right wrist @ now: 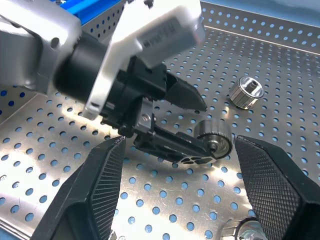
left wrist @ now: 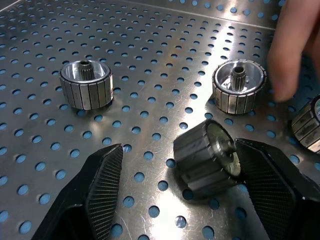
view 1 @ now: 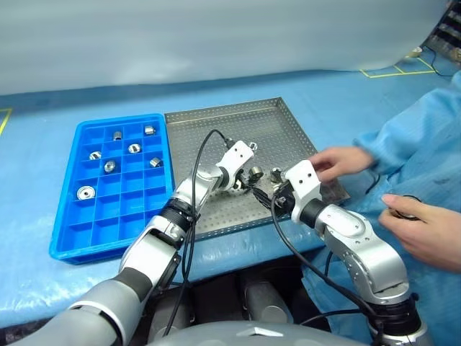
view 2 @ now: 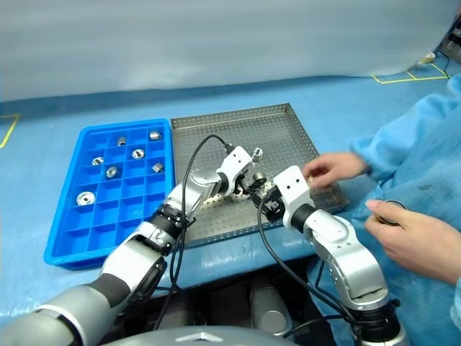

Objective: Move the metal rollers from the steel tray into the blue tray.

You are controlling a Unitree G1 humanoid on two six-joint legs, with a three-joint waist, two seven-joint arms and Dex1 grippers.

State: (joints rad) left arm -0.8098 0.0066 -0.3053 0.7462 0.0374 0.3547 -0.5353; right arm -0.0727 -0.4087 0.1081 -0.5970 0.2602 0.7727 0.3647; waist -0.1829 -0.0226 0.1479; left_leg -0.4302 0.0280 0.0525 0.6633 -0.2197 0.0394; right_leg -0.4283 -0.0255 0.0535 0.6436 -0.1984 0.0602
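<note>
The steel tray [view 1: 216,122] holds loose metal rollers. My left gripper [left wrist: 177,150] is open low over the tray floor. A roller [left wrist: 207,157] lies on its side between its fingers, against one finger [left wrist: 270,185] and clear of the other [left wrist: 102,185]. Two more rollers [left wrist: 86,84] [left wrist: 239,86] stand upright just beyond. My right gripper [right wrist: 180,142] is open too, a short way from the left gripper [view 1: 248,179] and pointing at it, with nothing between its fingers. Left of the steel tray, the blue tray [view 1: 72,231] has several rollers [view 1: 109,166] in its compartments.
A person in a blue coat stands at the right. One hand [view 1: 338,162] reaches over the steel tray's right edge near the rollers. The other hand [view 1: 425,223] is near my right arm. Blue cloth covers the table [view 1: 43,144].
</note>
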